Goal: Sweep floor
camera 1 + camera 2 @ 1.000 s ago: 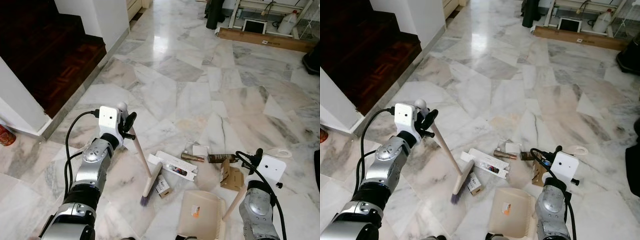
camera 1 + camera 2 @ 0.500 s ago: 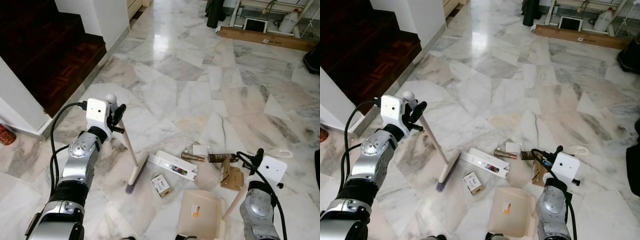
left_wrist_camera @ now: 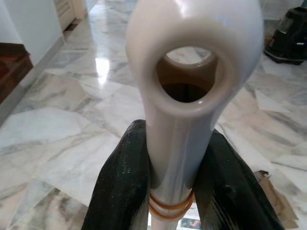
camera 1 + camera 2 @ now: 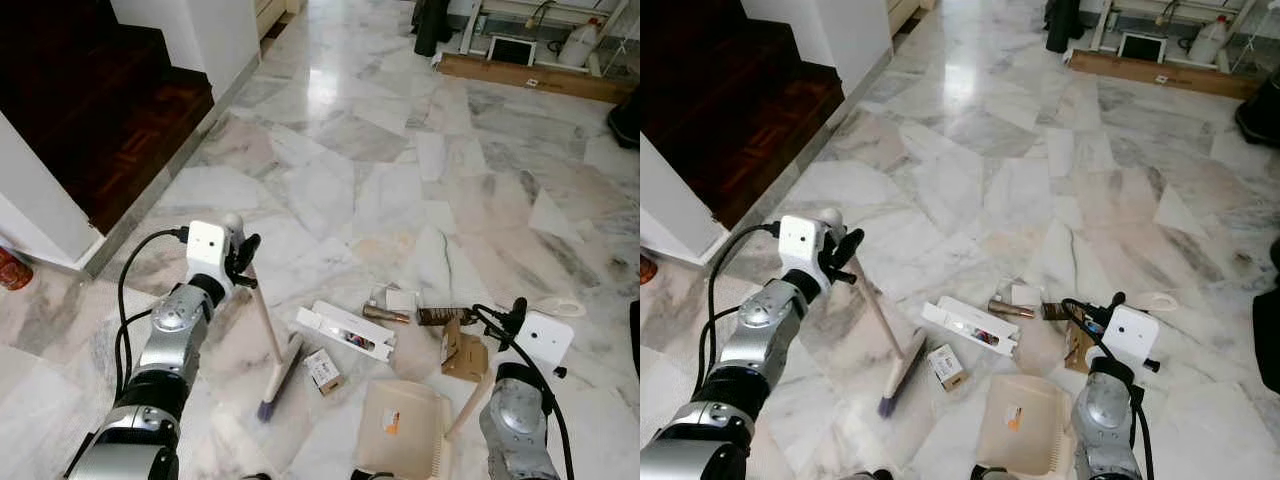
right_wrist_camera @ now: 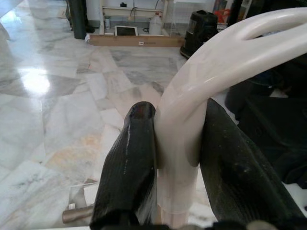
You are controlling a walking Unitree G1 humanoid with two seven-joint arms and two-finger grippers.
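Now left gripper [image 4: 243, 262] clamps cream plastic broom [image 4: 268, 345], bristles beside small box [image 4: 322, 369]; right gripper [image 5: 175, 158] clamps beige dustpan [image 4: 405, 427].

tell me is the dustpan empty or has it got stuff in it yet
Empty: the beige plastic dustpan shows a bare inside, bar its orange label; the litter lies on the marble floor.
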